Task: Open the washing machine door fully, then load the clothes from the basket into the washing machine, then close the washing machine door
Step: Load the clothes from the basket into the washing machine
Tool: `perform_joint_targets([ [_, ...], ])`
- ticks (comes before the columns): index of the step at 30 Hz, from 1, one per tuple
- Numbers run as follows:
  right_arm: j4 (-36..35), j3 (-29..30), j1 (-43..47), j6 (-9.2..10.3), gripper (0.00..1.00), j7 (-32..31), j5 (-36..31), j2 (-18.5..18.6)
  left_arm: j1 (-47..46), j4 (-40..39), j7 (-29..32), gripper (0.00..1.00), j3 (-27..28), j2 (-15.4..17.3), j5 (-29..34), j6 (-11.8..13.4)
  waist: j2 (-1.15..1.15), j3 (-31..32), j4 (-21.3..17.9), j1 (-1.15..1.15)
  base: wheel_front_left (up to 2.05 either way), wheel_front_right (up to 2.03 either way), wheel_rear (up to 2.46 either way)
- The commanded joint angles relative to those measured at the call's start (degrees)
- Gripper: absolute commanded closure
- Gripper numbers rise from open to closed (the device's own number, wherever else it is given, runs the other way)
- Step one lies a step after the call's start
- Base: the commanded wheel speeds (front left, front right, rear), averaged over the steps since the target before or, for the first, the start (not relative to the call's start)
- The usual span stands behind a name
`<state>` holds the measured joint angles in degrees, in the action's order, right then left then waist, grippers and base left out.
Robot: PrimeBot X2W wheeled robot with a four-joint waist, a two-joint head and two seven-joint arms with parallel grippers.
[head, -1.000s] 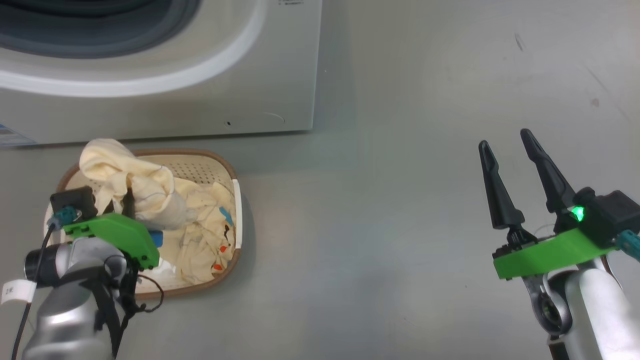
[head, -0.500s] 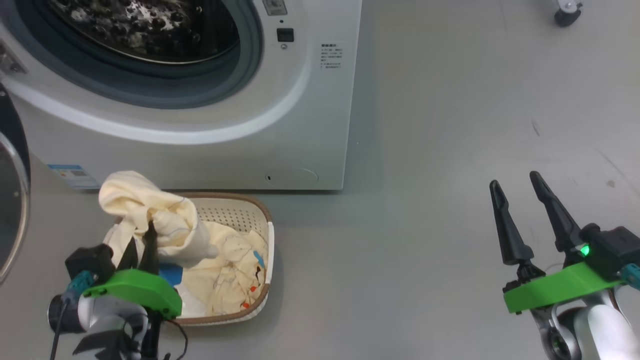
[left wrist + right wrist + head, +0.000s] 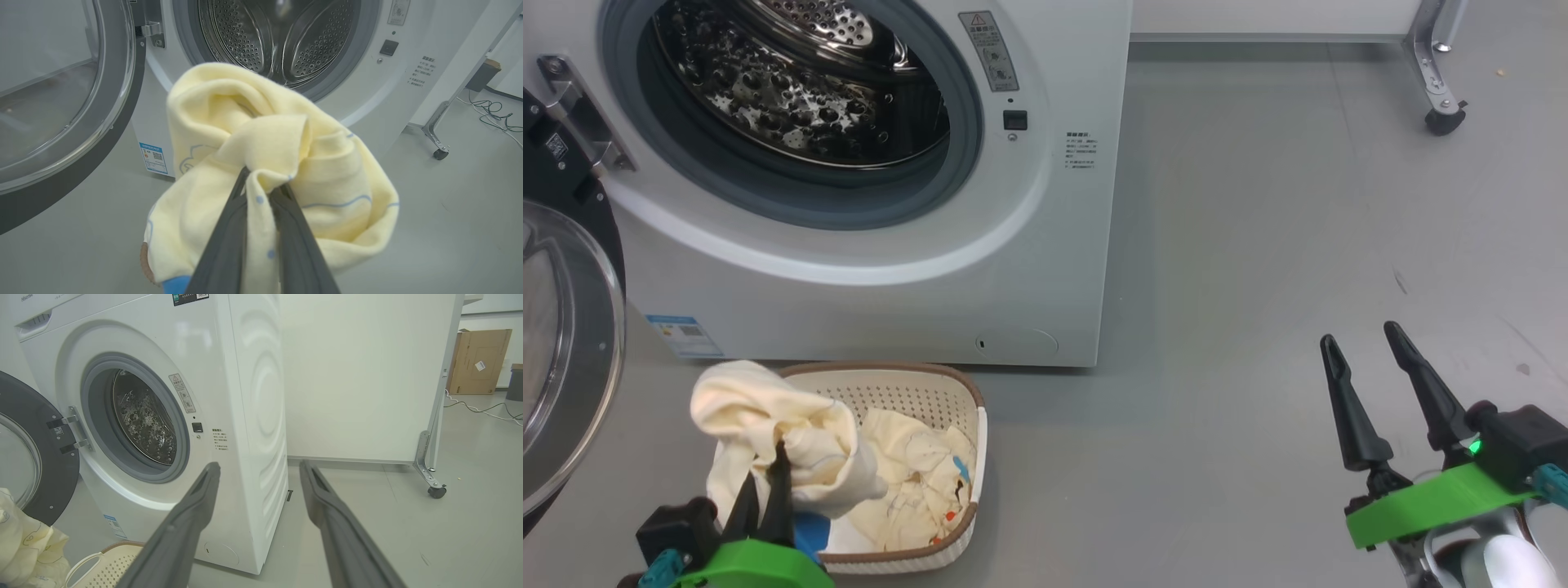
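In the head view you see the big white washing machine [image 3: 1054, 245], its round black glass door [image 3: 572, 343] open on its left. Just in front of it is the small cream plastic basket [image 3: 907, 392] with holes and a brown rim, over which your left gripper [image 3: 766, 467] pinches a bunch of soft pale yellow clothes [image 3: 768, 412]; your right gripper [image 3: 1360, 335] stands wide open and empty, well to the machine's right. In the left wrist view the clothes are squeezed tight in front of the machine's steel drum [image 3: 245, 36], and in the right wrist view that open gripper faces the machine's right side edge.
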<state>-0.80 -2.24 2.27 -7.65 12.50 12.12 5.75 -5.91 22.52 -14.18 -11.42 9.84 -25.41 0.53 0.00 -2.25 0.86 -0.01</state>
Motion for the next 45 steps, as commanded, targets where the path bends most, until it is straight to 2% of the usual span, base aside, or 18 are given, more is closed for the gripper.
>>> perform_joint_targets([
  [1, -2.1, -1.0, -0.6, 0.16, 0.00, -0.2, 0.5, 0.7, -1.2, -2.7, -0.8, 1.00, 2.6, 0.8, 0.6, -0.2, 0.00, 0.1, 0.1, 0.01, 0.00, 0.00, 0.00],
  [15, -1.9, -1.6, -0.5, 0.16, 0.00, 0.1, 0.7, 0.3, 0.2, -5.1, -0.8, 1.00, 3.9, -0.2, 2.6, -1.4, 0.00, -0.3, -0.4, 0.01, 0.00, 0.00, 0.00],
  [24, -2.0, -2.1, -1.5, 0.16, 0.00, 0.3, 0.7, 0.3, -1.8, -6.7, -0.8, 1.00, 5.8, -0.4, 3.5, -2.0, 0.00, -3.7, -2.1, 0.01, 0.00, 0.00, 0.00],
  [32, -2.1, -2.8, -3.7, 0.16, 0.00, 0.6, 0.5, 0.3, -8.7, -9.2, -0.8, 1.00, 8.9, 1.9, 3.8, -2.9, 0.00, -9.9, -4.4, 0.01, 0.00, 0.00, 0.00],
  [45, -1.3, -4.5, -9.1, 0.16, 0.00, 1.8, 0.4, -0.9, -28.7, -10.3, 2.6, 1.00, 12.4, 7.5, 1.8, -3.4, 0.00, -23.1, -9.3, 0.01, 0.00, 0.00, 0.00],
])
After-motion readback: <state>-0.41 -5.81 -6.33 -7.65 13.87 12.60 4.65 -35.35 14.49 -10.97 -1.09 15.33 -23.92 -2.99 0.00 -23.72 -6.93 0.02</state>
